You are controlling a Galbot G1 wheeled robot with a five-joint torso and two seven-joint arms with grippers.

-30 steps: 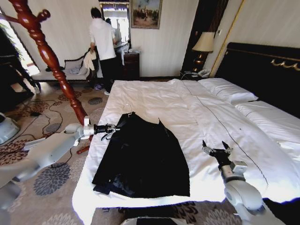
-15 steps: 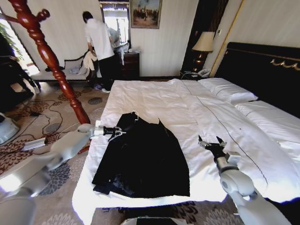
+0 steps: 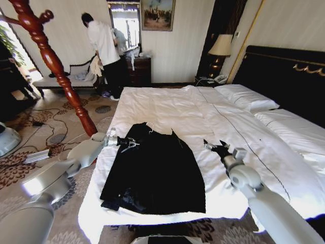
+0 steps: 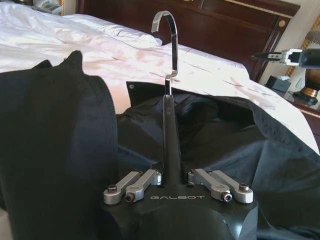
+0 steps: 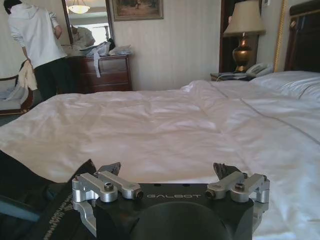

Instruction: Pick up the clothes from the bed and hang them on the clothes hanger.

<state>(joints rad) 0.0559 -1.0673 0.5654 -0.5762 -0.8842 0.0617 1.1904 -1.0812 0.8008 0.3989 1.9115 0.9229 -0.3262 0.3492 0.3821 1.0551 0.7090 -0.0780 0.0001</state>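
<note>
The clothes [image 3: 155, 173], a limp black jacket, lie spread on the near left part of the bed [image 3: 167, 107]. A chrome hook [image 4: 168, 45] sticks out of the collar [image 3: 149, 125]. My left gripper [image 3: 131, 144] is at that collar, its fingers [image 4: 170, 140] shut together on the black bar below the hook. My right gripper [image 3: 210, 147] hovers open over bare white sheet just right of the jacket, its fingertips [image 5: 112, 168] spread wide, and it appears far off in the left wrist view [image 4: 270, 56]. The clothes hanger [image 3: 53, 63], a tall red-brown wooden stand, rises beside the bed's left side.
White pillows [image 3: 246, 99] and a black headboard [image 3: 287, 76] are at the far right. A lamp [image 3: 220, 51] stands on the nightstand. Patterned carpet [image 3: 56, 193] with cables lies to the left of the bed. A dresser [image 3: 141, 68] and bench [image 3: 56, 80] stand by the far wall.
My left gripper has moved right onto the jacket's collar, and the hook shifted slightly right with it. My right gripper has moved left across the sheet toward the jacket.
</note>
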